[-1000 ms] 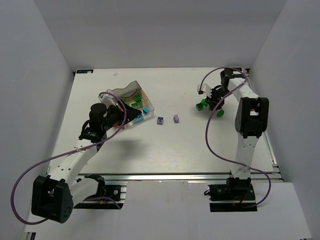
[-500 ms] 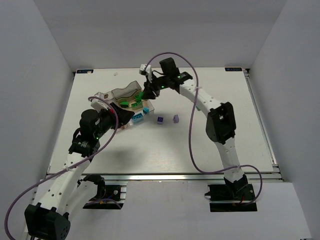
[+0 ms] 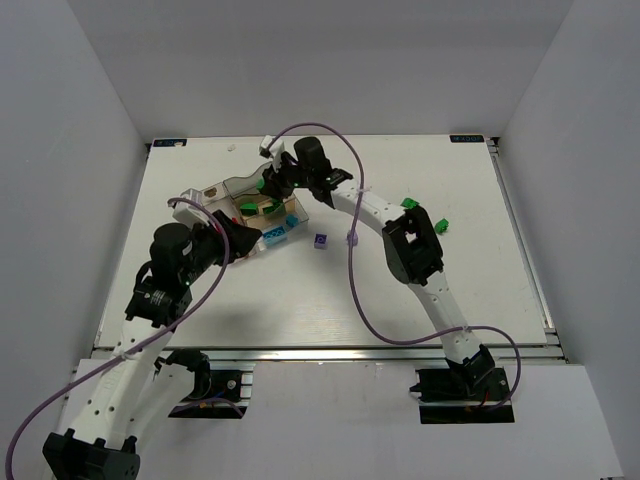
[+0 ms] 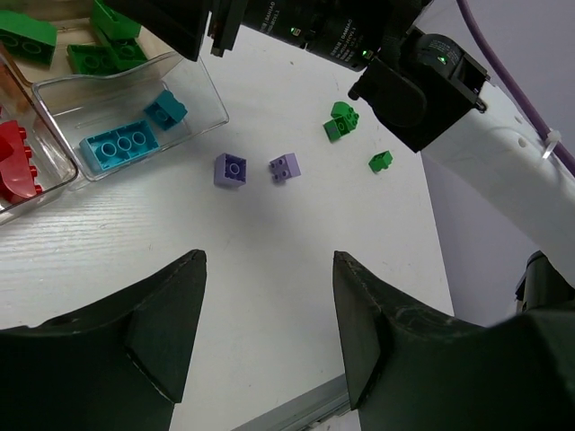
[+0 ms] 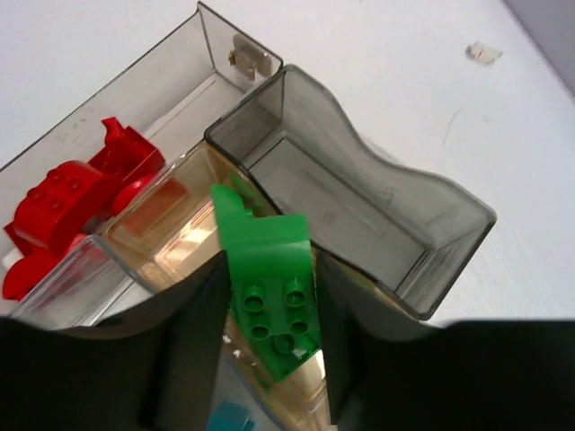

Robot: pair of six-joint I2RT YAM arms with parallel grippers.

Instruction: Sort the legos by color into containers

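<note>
Green lego [image 5: 268,292]: centre frame, studs toward camera, long axis near vertical, pinched between the right gripper [image 5: 269,269] fingers above the box [image 5: 171,202]. Left gripper [image 4: 265,332]: fingers spread wide, empty.

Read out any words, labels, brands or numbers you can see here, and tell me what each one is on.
No text here can be read.
Two small corner tags: too small to read.
Studs on the green lego: no legible mark.
</note>
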